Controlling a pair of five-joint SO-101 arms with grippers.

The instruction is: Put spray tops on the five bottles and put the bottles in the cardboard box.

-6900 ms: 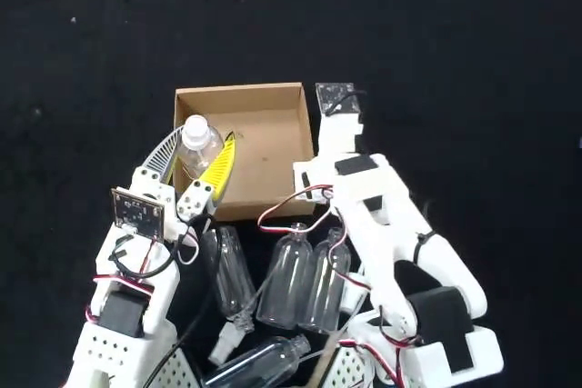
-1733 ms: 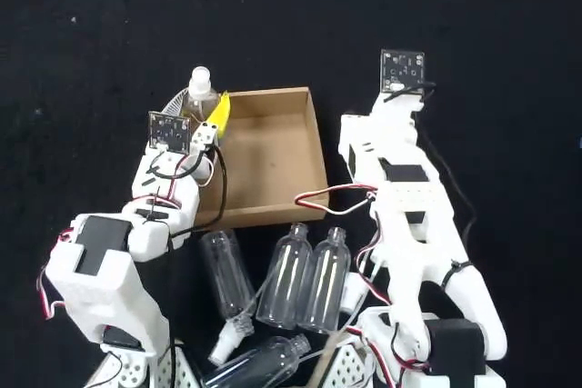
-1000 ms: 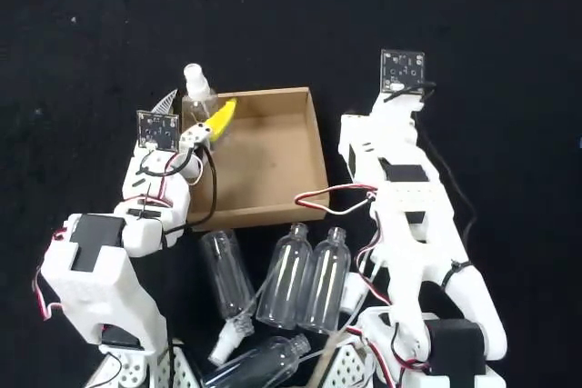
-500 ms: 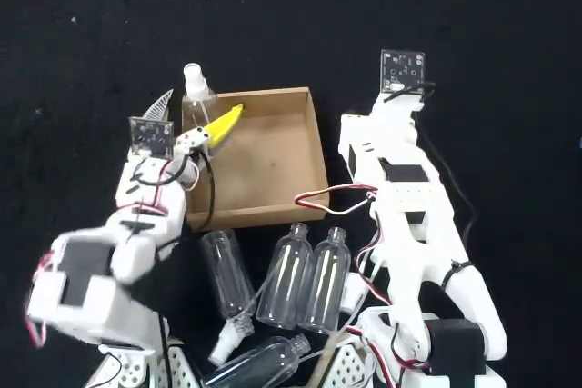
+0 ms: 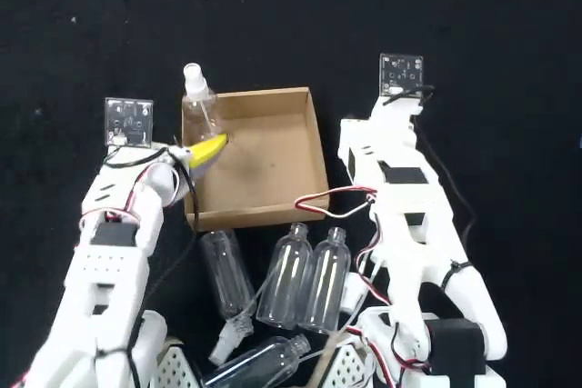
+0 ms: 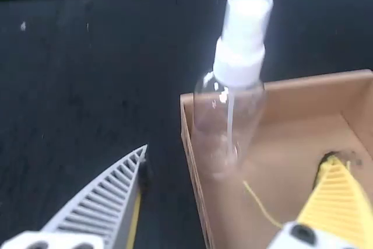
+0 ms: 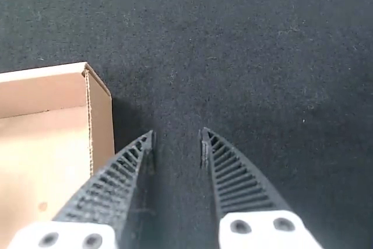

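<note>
Left wrist view is showing the left gripper (image 6: 236, 155) spreading wide, empty. One capped bottle (image 6: 230, 103) is standing upright just ahead between its fingers, in the cardboard box (image 6: 303, 103) corner. Four other bottles (image 5: 289, 274) are lying behind it, mostly lengthwise toward the box, nearer this arm. The right gripper (image 7: 178, 144) is hovering slightly parted, empty.

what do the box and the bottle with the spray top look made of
Box: matte brown cardboard, by its raw folded walls. Bottle: probably clear glossy plastic, since the box shows through it. Spray top: opaque white, likely plastic.
</note>
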